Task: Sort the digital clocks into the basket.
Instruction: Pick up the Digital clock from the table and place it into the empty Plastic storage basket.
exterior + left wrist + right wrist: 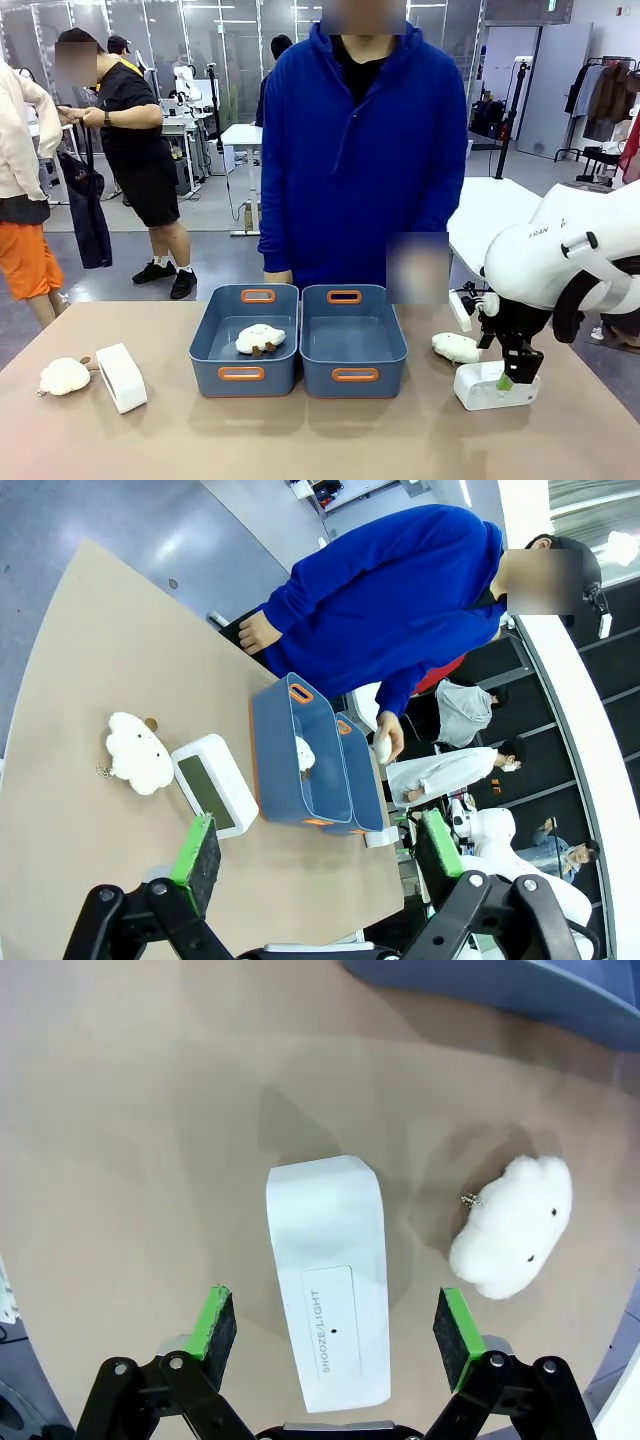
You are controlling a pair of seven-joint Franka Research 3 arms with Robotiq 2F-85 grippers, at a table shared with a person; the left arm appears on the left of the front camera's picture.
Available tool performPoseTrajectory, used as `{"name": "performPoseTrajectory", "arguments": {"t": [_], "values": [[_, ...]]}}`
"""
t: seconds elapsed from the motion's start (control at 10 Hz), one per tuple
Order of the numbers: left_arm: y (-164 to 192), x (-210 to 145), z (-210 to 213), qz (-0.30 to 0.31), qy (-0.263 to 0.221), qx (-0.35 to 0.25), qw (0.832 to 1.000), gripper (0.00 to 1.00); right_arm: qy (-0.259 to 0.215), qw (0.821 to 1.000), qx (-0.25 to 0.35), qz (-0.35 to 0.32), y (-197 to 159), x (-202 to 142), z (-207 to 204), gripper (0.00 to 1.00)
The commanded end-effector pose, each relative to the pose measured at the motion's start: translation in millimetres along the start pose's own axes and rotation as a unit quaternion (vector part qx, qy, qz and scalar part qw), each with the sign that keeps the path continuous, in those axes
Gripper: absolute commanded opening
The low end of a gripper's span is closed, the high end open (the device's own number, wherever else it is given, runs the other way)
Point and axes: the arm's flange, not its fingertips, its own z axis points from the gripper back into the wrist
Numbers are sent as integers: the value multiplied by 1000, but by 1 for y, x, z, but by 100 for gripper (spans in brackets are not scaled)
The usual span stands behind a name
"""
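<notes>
One white digital clock lies on the table at the right; in the right wrist view this clock sits between my right gripper's spread green pads. My right gripper hovers open just over it, not touching. A second clock stands at the table's left, also seen as the clock beyond my open left gripper, which holds nothing. Two blue-grey baskets sit side by side mid-table: the left basket holds a plush toy, the right basket shows a bare floor.
A cream plush toy lies beside the right clock, also the plush in the right wrist view. Another plush rests left of the left clock. A person in a blue top stands at the far table edge, behind the baskets.
</notes>
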Motion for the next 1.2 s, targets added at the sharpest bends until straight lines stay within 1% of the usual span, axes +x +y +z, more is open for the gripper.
{"name": "performPoseTrajectory", "arguments": {"t": [0.0,0.3,0.4,0.7,0.9,1.1], "values": [[1,0,2,-2,4,-5,1000,100,-11,1000,-4,7,-2,-2,-1,100],[1,0,2,-2,4,-5,1000,100,-8,1000,-11,7,-7,-2,-1,100],[1,0,2,-2,4,-5,1000,100,-10,1000,-9,-6,-7,-3,-2,100],[1,0,2,-2,4,-5,1000,100,4,1000,3,-8,-8,-7,-21,100],[1,0,2,-2,4,-5,1000,100,0,1000,15,-15,-10,-12,-37,100],[1,0,2,-2,4,-5,1000,100,6,999,32,-27,-8,-16,-56,100]]}}
